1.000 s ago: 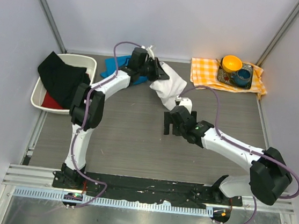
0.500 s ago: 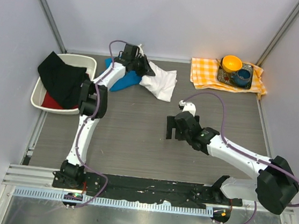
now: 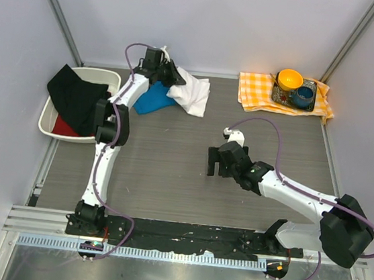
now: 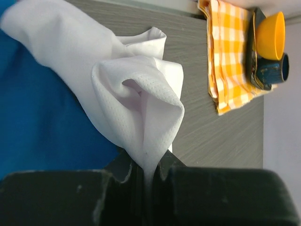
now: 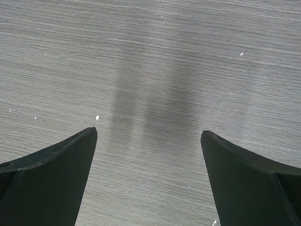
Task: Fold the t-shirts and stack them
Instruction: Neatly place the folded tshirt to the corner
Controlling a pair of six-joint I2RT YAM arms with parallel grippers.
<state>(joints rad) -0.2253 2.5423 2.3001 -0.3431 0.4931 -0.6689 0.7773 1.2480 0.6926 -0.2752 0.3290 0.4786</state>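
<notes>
At the back of the table, the white t-shirt (image 3: 192,93) hangs bunched from my left gripper (image 3: 166,73), which is shut on a pinch of its fabric. In the left wrist view the white t-shirt (image 4: 136,94) runs down into the closed left gripper (image 4: 149,172). The blue t-shirt (image 4: 42,117) lies under and beside it. From above, the blue t-shirt (image 3: 152,99) shows to the left of the white one and is partly covered by it. My right gripper (image 3: 215,162) hovers open over bare table at mid-right, and nothing lies between its fingers (image 5: 56,165).
A white bin (image 3: 47,117) holding black cloth (image 3: 77,97) stands at the left. An orange-and-white checked cloth (image 3: 260,91) at the back right carries a tray with an orange bowl (image 3: 290,78) and a blue cup (image 3: 304,95). Walls close in behind and on both sides.
My left gripper has carried the white t-shirt leftward and back, partly over the blue one. The right gripper has barely moved, still open.
</notes>
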